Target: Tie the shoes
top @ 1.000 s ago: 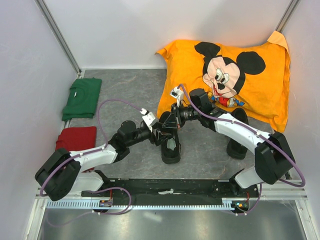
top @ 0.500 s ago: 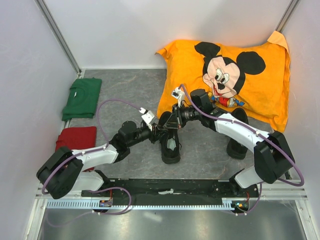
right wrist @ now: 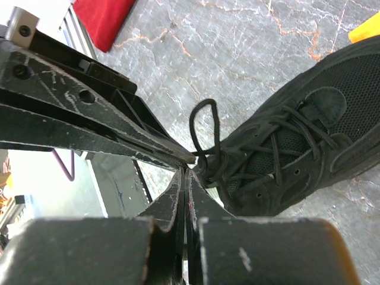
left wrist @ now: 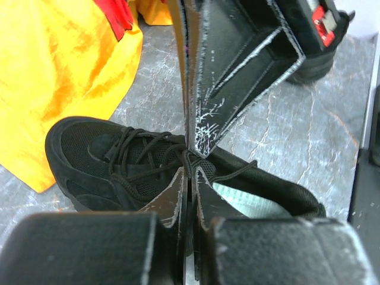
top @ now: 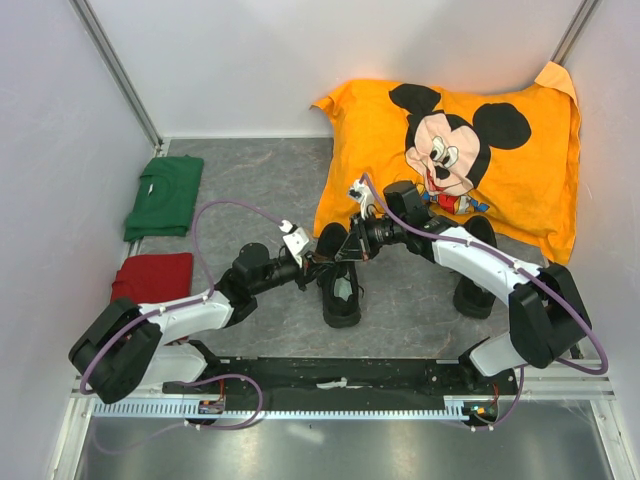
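One black sneaker (top: 341, 292) sits at the centre of the grey marbled table (top: 250, 180), toe toward 12 o'clock, with its pale insole showing at the heel end. Both arms meet over its tongue. The left gripper (left wrist: 190, 173) has its fingers pressed together, tips on the knot of the laces (right wrist: 205, 127). The right gripper (right wrist: 185, 173) is pinched the same way on the laces, and its tips touch the left one's (the two pairs nearly nose to nose). From the point where they meet, a small loop of lace stands up over the table just beside the shoe.

The other sneaker (top: 470, 296) lies at 3 o'clock of the first, partly under the right forearm. An orange Mickey Mouse pillow (top: 520, 170) fills the 1 o'clock corner. A folded green shirt (top: 165, 195) lies at 10 o'clock and a folded red cloth (top: 152, 277) at 9 o'clock.
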You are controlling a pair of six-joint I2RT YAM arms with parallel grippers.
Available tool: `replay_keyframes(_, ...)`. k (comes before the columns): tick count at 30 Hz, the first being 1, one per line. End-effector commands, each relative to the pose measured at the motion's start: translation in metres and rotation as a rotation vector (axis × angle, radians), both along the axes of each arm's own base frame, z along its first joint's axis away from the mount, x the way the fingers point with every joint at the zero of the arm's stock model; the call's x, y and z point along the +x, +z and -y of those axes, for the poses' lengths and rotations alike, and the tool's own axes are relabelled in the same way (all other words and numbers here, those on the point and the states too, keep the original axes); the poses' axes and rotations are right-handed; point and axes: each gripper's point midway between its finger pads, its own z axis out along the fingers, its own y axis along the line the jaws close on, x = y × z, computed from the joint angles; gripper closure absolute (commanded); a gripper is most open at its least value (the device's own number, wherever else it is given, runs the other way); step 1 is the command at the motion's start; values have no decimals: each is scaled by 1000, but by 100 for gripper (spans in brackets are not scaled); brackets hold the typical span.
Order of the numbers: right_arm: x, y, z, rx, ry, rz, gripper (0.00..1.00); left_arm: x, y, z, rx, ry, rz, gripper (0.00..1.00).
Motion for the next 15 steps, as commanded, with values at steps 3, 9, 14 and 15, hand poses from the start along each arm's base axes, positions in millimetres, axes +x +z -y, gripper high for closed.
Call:
replay_keyframes(3, 3, 12, 5, -12, 37, 96, 100, -6, 4, 5, 45, -106, 120, 98)
replay_keyframes(9, 4, 9, 9, -54, 79, 141, 100, 2, 2, 3, 69, -99, 143, 98)
replay_keyframes(14, 3, 6, 9, -62, 88, 130, 100, 4, 5, 4, 72, -104, 171, 94)
replay_keyframes(15, 4, 5, 9, -63, 90, 131, 100, 3, 6, 5, 68, -111, 172, 96)
